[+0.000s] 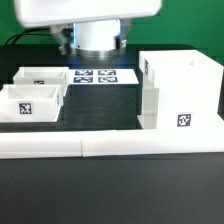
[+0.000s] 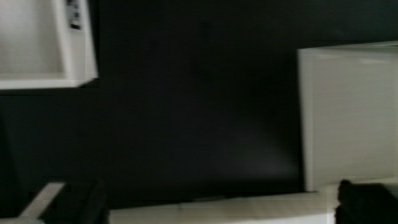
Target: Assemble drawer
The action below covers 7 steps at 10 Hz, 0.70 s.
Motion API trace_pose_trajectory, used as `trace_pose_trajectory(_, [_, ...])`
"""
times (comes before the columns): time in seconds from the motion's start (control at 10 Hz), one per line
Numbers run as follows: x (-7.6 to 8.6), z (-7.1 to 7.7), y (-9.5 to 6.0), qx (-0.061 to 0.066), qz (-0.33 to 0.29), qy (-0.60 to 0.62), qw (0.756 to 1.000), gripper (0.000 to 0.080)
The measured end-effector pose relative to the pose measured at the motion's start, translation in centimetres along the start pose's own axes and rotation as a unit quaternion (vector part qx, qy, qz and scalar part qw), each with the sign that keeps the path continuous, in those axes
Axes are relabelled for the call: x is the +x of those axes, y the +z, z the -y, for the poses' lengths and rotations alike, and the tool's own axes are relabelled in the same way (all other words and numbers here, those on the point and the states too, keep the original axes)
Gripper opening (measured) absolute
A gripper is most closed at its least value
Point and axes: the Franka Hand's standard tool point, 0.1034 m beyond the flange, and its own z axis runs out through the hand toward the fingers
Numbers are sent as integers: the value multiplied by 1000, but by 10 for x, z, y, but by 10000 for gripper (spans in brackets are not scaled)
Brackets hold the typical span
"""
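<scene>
The drawer's tall hollow box shell (image 1: 180,92) stands at the exterior view's right, a square marker on its front. Two small white trays lie at the left, one farther back (image 1: 40,76) and one nearer (image 1: 28,104), each with a marker. My gripper (image 2: 214,202) hangs above the dark table between the trays and the shell, and holds nothing. Its dark fingertips (image 2: 64,200) stand wide apart. In the wrist view a tray corner (image 2: 39,45) and the shell's side (image 2: 350,110) show. In the exterior view the arm's hand (image 1: 95,38) and its base behind it show at the top.
The marker board (image 1: 105,76) lies flat behind the middle of the table. A long low white border wall (image 1: 110,148) runs along the front and also shows in the wrist view (image 2: 231,212). The table is black.
</scene>
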Motion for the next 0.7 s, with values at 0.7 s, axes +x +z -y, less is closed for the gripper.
trace_pose_trajectory(0.7, [-20,-26,21,-3,-3,19,1000,649])
